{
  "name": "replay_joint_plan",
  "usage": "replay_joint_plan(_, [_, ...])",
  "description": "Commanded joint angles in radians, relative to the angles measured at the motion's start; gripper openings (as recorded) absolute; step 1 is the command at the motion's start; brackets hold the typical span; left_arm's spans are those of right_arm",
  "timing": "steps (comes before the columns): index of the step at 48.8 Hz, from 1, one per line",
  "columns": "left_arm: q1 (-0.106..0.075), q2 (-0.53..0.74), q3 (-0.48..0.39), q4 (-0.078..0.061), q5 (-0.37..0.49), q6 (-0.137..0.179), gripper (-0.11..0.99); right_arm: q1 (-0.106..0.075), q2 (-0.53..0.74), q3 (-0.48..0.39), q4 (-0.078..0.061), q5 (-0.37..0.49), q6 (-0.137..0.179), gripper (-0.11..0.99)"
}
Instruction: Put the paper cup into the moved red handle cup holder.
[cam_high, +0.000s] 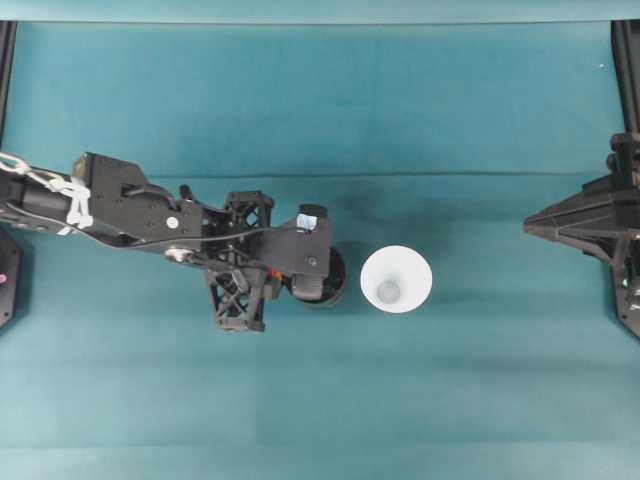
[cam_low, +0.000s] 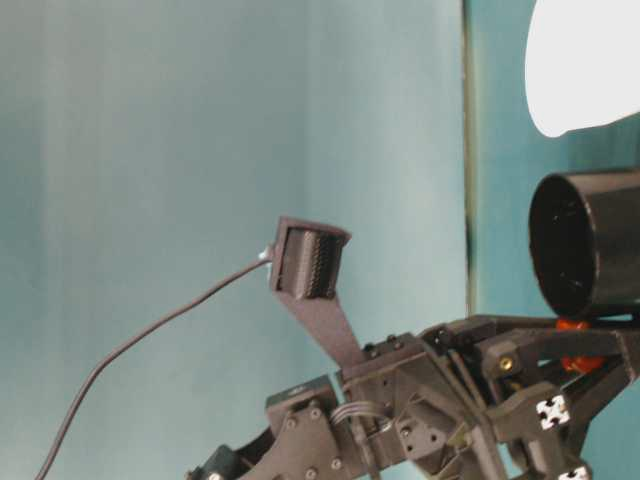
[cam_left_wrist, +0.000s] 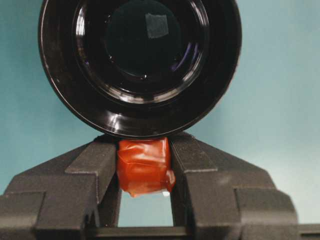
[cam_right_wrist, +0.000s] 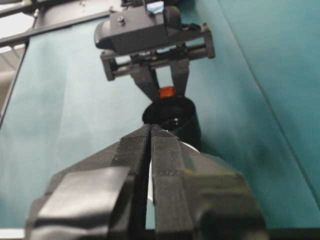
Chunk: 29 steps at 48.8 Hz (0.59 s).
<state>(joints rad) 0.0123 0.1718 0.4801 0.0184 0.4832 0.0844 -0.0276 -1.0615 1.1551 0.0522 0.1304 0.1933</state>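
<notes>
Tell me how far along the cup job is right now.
Early stage. The left gripper has its fingers clamped on the red handle of the holder, which stands upright and empty beside the paper cup. The cup stands untouched on the table. The right gripper is shut and holds nothing. Left: grasp the cup and drop it into the holder.

White paper cup upright just beside glossy black red handle cup holder

Teal table cloth. White paper cup stood upright, right of centre. Black cup holder sat just left of it, mostly under the left gripper. Right arm waited at the right edge.
</notes>
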Motion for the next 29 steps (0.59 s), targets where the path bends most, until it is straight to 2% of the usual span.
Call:
replay_joint_plan(1, [-0.002, -0.002, -0.014, 0.003, 0.000, -0.002, 0.30, -0.002, 0.006, -0.008, 0.003, -0.005, 0.008, -0.09])
replay_joint_plan(5, [-0.002, -0.002, -0.014, 0.003, -0.002, -0.002, 0.32, -0.002, 0.006, -0.008, 0.003, -0.005, 0.008, -0.09])
replay_joint_plan(12, [-0.002, -0.003, -0.025, 0.003, -0.005, -0.002, 0.67, -0.002, 0.006, -0.008, 0.003, -0.005, 0.008, -0.09])
replay_joint_plan(16, [-0.002, -0.002, -0.029, 0.003, -0.008, -0.002, 0.80, -0.002, 0.006, -0.008, 0.003, -0.005, 0.008, -0.09])
replay_joint_plan(29, [0.000, -0.031, -0.020, 0.003, 0.012, -0.002, 0.78, -0.002, 0.006, -0.008, 0.003, -0.005, 0.009, -0.09])
